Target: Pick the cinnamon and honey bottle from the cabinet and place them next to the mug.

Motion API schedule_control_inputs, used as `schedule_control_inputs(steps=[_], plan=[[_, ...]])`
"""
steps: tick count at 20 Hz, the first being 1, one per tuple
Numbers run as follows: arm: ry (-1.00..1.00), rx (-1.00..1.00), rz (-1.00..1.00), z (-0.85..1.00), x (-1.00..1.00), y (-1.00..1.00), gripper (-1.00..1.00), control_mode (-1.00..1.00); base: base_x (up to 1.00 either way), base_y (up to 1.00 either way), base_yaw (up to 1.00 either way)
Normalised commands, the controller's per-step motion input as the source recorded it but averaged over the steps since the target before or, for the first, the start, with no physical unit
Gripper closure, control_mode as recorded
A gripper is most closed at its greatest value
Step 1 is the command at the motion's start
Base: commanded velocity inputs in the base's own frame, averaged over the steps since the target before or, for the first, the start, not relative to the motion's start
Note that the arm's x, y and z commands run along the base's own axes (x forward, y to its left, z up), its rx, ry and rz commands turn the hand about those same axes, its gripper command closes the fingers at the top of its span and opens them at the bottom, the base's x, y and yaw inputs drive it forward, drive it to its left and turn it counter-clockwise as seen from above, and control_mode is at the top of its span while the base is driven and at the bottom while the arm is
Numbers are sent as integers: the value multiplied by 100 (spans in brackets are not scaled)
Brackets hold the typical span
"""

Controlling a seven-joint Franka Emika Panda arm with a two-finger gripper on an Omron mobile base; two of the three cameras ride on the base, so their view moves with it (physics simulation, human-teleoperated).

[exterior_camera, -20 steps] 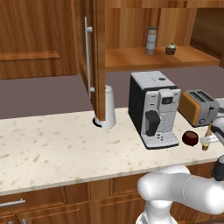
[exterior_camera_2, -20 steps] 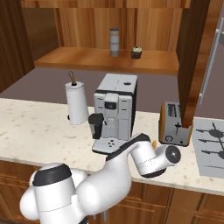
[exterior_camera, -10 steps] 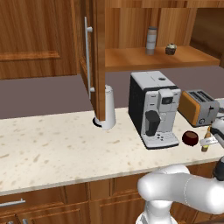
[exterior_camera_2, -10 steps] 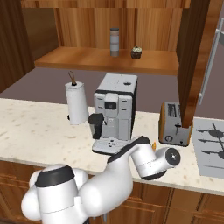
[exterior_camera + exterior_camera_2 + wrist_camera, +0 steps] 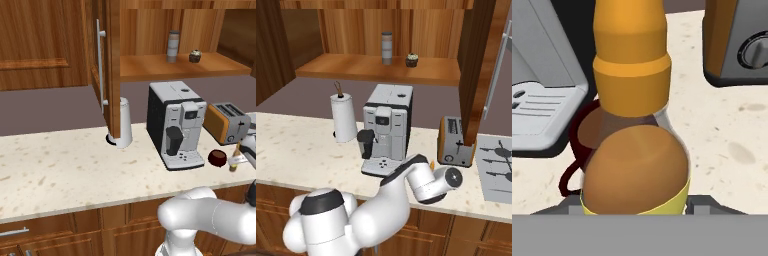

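The robot is putting the honey bottle down next to the mug. The bottle is low over the worktop, just beside the mug, between the coffee machine and the toaster. I think this is the step of setting the honey down.

The fingers are clamped on the bottle, one on each side, only as far apart as the bottle is wide. I cannot tell if the bottle touches the worktop.

Next, the fingers should let go, and the arm should lift without bumping the mug.

The cinnamon stands on the cabinet shelf. It comes next.
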Motion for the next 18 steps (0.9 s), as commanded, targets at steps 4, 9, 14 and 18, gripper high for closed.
schedule_control_inputs(steps=[4,9,14,18], plan=[[0,0,0,0,18,0,100,-100,0,0,0],[0,0,0,0,2,0,100,-100,0,0,0],[0,0,0,0,0,0,-100,-100,0,0,0],[0,0,0,0,0,0,-100,-100,0,0,0]])
